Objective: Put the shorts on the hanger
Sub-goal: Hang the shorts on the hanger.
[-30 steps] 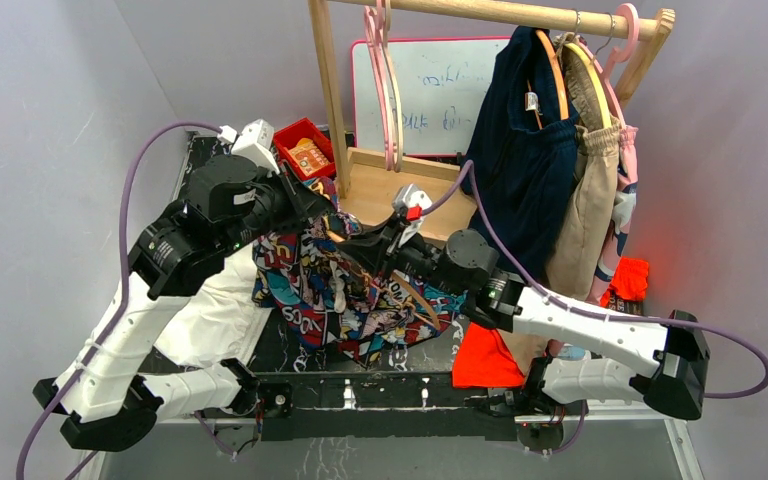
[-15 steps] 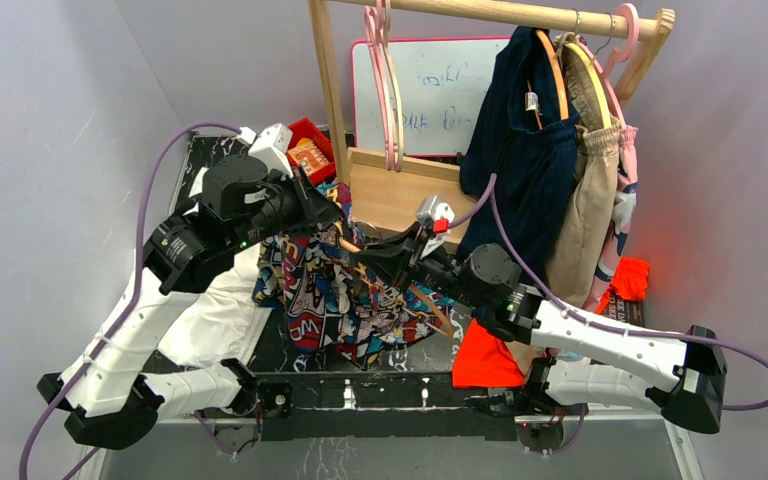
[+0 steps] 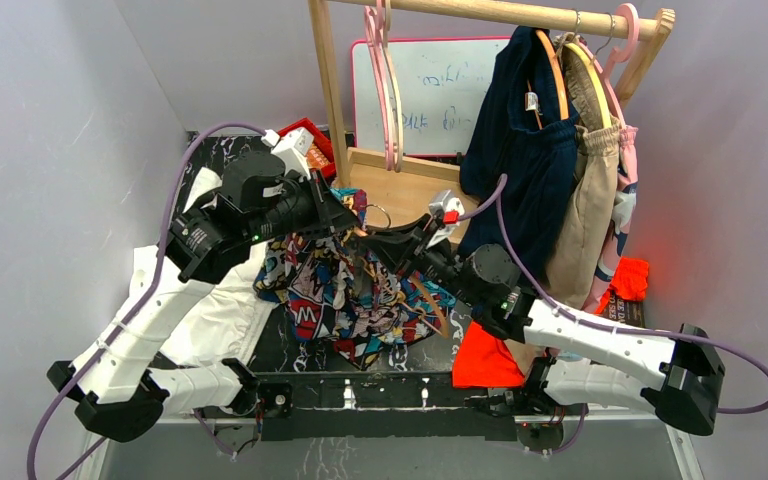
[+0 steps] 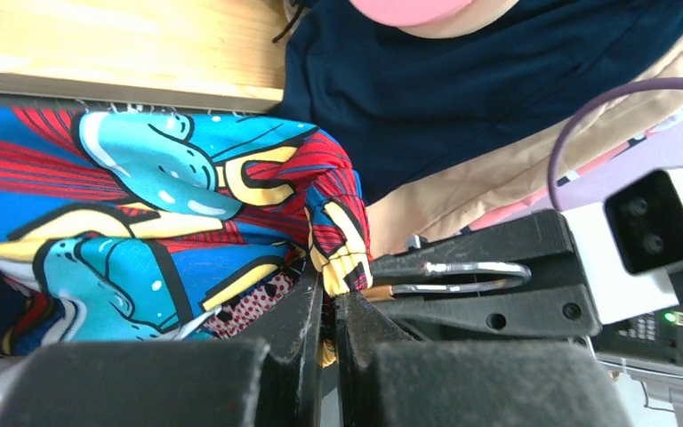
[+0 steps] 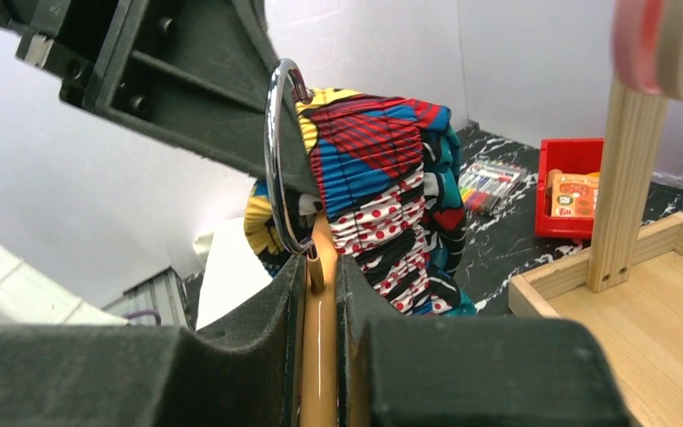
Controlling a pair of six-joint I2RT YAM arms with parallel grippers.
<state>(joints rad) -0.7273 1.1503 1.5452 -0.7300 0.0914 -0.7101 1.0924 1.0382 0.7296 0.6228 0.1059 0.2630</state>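
1. While raised above the worktop [image 5: 516,249], pinches a fold of the shorts [image 4: 142,196] in the left gripper [image 4: 329,298], fingers pressed nearly together on the cloth.
2. Clamps the hanger [image 5: 318,356] by its orange neck in the right gripper [image 5: 320,267], fingers pressed against both sides.
3. Shows the silver hook [image 5: 271,160] just beyond the right gripper's fingertips, touching the gathered waistband.
4. Leaves the rest of the shorts draped below and behind the left gripper, toward the worktop.
5. Sets both grippers tip to tip, close together.
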